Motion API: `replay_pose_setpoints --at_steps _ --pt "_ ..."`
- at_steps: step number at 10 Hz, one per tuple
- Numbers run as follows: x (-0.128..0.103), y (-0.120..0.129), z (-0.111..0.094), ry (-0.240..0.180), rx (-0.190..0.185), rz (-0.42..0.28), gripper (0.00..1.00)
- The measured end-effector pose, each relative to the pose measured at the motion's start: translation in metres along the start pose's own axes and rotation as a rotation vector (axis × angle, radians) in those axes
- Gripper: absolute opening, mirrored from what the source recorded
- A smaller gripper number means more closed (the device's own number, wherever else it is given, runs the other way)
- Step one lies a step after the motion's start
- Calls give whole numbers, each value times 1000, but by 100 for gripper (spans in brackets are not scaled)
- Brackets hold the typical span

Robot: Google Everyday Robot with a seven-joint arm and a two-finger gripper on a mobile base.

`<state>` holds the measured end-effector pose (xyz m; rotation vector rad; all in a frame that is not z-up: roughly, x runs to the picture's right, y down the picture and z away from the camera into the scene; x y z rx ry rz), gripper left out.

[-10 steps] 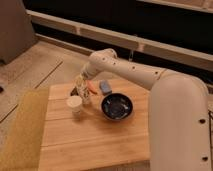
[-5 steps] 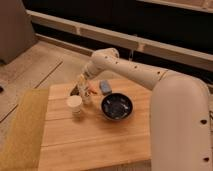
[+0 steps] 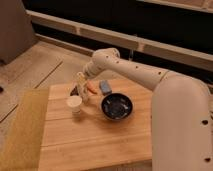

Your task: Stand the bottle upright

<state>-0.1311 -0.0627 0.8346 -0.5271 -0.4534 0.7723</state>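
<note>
A pale, cream-coloured bottle (image 3: 81, 86) stands nearly upright near the far left part of the wooden table (image 3: 95, 135), just behind a small white cup (image 3: 74, 104). My gripper (image 3: 80, 88) is at the end of the white arm (image 3: 125, 70), which reaches in from the right; it is right at the bottle, on its far side, mostly hidden by it.
A dark bowl (image 3: 116, 106) sits right of the bottle. An orange object (image 3: 92, 88) and a small blue-grey object (image 3: 105, 87) lie behind the bowl. A yellowish mat (image 3: 22, 130) lies beside the table's left edge. My own white body fills the right side.
The bottle has stayed nearly upright, and the arm end has shifted slightly.
</note>
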Motion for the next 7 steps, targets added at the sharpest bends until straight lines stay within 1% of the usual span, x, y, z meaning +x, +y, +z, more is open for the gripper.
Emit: replay_pose_setpoints --at_steps 1,2,3,4,7 --pt "1 0 -1 -2 -1 3 46" --pt "2 0 -1 -2 -4 7 49" --pt "6 2 -1 7 -15 15 60" --pt "9 4 1 20 -22 20 66" --pt "9 4 0 20 -22 23 68"
